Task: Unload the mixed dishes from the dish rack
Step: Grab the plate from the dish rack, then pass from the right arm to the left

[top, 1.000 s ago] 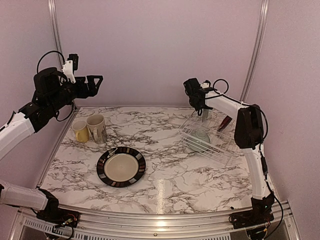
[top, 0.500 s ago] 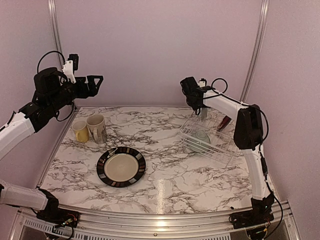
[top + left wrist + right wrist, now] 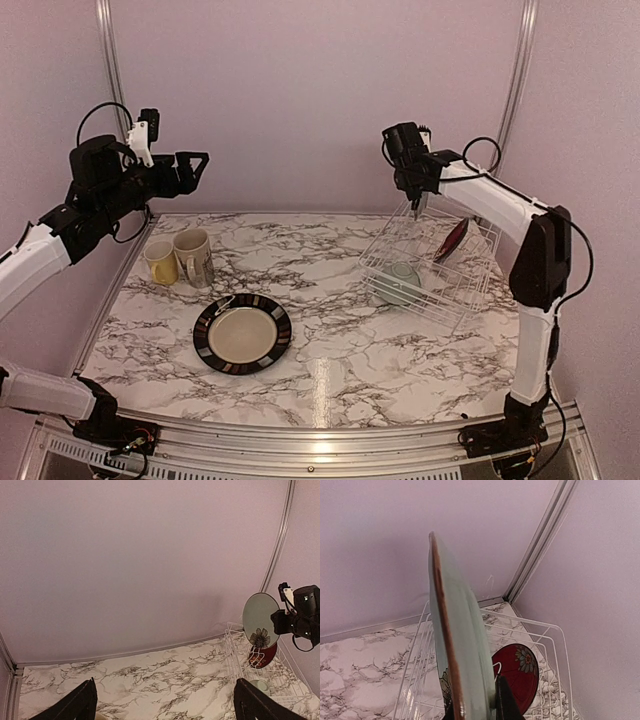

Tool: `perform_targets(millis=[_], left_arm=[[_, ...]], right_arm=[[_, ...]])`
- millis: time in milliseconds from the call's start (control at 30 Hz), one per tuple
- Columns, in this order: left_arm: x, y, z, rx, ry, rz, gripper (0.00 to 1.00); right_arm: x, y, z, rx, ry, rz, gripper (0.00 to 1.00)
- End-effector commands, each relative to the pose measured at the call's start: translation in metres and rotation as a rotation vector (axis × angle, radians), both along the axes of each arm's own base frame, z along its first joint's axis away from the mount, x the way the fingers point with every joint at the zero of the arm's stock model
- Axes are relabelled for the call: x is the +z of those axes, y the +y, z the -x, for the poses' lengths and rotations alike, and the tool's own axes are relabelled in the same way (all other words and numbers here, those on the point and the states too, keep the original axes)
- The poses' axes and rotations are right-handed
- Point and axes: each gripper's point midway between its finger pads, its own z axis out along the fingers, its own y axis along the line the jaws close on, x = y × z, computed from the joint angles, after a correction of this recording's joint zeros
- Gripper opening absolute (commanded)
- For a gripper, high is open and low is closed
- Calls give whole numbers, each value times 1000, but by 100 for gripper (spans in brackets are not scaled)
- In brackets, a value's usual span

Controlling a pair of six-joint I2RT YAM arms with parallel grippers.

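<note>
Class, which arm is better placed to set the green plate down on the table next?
Right: the right gripper holds the plate above the rack; the left gripper is open, far across the table.

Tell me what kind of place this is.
Probably a robot test cell staged as a kitchen: plain walls in aluminium framing, a marble-patterned table, a white dish rack.

My right claw (image 3: 476,707) holds the pale-green plate (image 3: 260,620) on edge over the white rack (image 3: 425,300), far-right corner; red plate (image 3: 520,670), green bowl (image 3: 403,278) inside.
</note>
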Motion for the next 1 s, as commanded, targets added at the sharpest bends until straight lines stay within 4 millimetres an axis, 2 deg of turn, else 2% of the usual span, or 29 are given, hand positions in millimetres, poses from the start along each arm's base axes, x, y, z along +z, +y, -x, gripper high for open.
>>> perform_targets(millis=[0,100,133,233,400,533,633,700,800,900,967], left_arm=[[-4,-4,-4,-18,8,5,98],[-7,-5,-5,-21,15,2,98],[-8,-6,-6,-24,19,0,98],[-12,-8,-7,-33,28,-3,98],[-23,-18,-13,-60,64,-7,98],[-40,-42,-23,-103,148,-5,98],[-47,-67,-26,-186,269,91,98],[-48,-86,-23,-275,351,185,97],[-57,-102,-11,-352,470,367,96],[-65,-117,16,-453,519,566,97],[-70,-125,33,-491,523,639,97]], right_arm=[[62,10,15,169,-142,-96,0],[72,10,29,303,-160,-180,0],[73,16,33,392,-161,-238,0],[85,14,51,581,-206,-404,0],[92,25,89,812,-234,-589,0],[91,45,110,967,-223,-763,0],[91,61,121,1066,-228,-872,0],[88,71,126,1128,-219,-950,0],[77,87,132,1190,-191,-1069,0],[66,113,143,1265,-152,-1170,0],[57,130,147,1301,-119,-1222,0]])
